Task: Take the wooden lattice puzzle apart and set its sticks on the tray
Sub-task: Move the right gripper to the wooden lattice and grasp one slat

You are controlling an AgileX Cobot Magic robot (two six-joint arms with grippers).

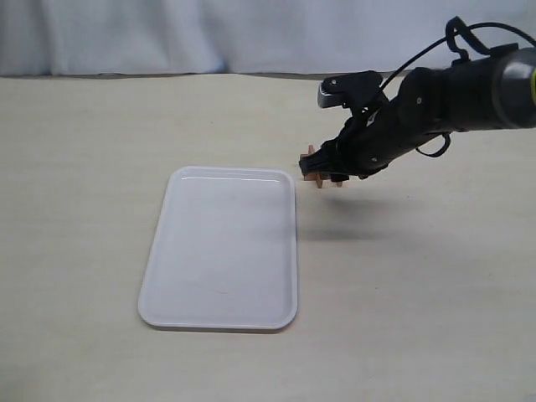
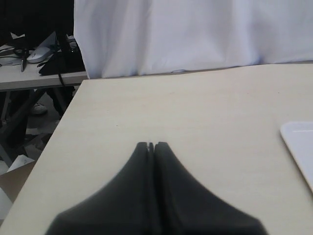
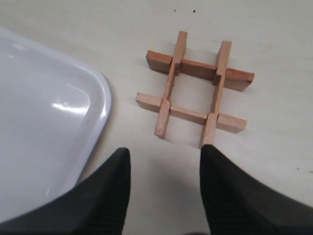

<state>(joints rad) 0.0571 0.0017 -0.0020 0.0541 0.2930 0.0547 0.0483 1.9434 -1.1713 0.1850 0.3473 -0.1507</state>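
Observation:
The wooden lattice puzzle lies assembled as a hash shape on the table, just beyond the tray's rounded corner. My right gripper hovers over it, open, with nothing between its fingers; one fingertip sits near a stick end. In the exterior view the right gripper partly covers the puzzle at the far right corner of the white tray, which holds nothing. My left gripper is shut with nothing in it, over bare table, with the tray's edge off to one side.
A white cloth backdrop hangs behind the table. The left wrist view shows the table's side edge with clutter and another bench beyond. The left arm does not show in the exterior view.

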